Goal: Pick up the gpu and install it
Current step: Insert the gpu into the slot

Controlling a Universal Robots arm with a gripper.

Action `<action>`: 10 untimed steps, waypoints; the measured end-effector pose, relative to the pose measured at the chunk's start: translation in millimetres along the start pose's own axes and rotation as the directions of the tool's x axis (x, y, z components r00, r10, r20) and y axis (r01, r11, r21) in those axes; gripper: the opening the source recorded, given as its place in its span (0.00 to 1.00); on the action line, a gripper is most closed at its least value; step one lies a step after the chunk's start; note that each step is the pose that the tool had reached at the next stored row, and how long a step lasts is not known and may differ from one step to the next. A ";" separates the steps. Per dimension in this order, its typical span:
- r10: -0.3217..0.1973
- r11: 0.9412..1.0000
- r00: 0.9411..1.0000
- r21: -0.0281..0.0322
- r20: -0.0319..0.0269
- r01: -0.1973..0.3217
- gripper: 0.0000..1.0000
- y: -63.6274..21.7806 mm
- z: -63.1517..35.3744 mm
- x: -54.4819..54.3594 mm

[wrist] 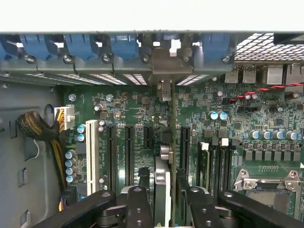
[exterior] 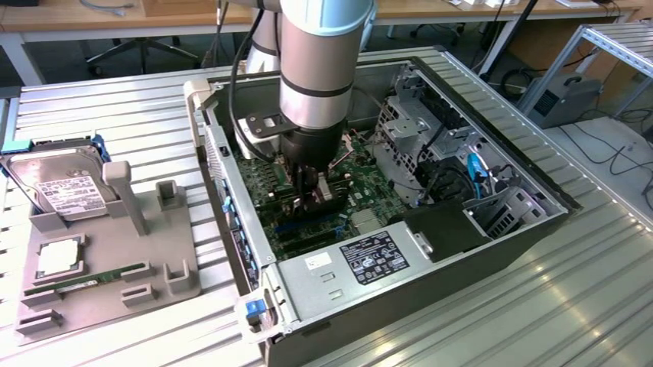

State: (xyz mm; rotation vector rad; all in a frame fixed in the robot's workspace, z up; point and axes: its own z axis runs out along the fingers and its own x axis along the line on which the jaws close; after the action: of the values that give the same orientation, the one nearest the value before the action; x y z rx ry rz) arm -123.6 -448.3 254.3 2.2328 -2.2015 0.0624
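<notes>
The gpu (wrist: 161,190) stands on edge in a motherboard slot inside the open computer case (exterior: 337,298). Its silver bracket (wrist: 165,66) sits against the case's rear slot openings. My gripper (wrist: 162,173) reaches down into the case, directly over the card's near end. Its black fingers (wrist: 142,178) stand on either side of the card with a thin gap on each side, so the gripper is open. In the exterior view the gripper (exterior: 314,200) is low over the green motherboard (exterior: 357,172), with the gpu (exterior: 326,189) between its fingers.
A grey holder (exterior: 133,222) at the exterior view's left carries a hard drive (exterior: 66,191), a chip (exterior: 60,256) and a RAM stick (exterior: 87,283). Inside the case are a drive cage (exterior: 408,130), a cable bundle (wrist: 38,126), blue slot latches (wrist: 80,45) and a CPU socket (wrist: 268,190).
</notes>
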 end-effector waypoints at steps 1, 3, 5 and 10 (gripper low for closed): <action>0.000 1.000 1.000 0.000 0.000 0.000 0.34 -0.1 -2.8 0.1; 0.000 1.000 1.000 0.000 0.000 0.000 0.34 -0.3 -11.9 0.3; 0.000 1.000 1.000 0.000 0.000 0.000 0.34 -0.5 -19.3 -0.2; 0.000 1.000 1.000 0.000 0.000 0.000 0.34 -0.9 -36.4 -1.8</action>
State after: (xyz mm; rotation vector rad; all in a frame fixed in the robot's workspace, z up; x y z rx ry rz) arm -123.6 -445.3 290.6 2.2326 -2.2014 0.0624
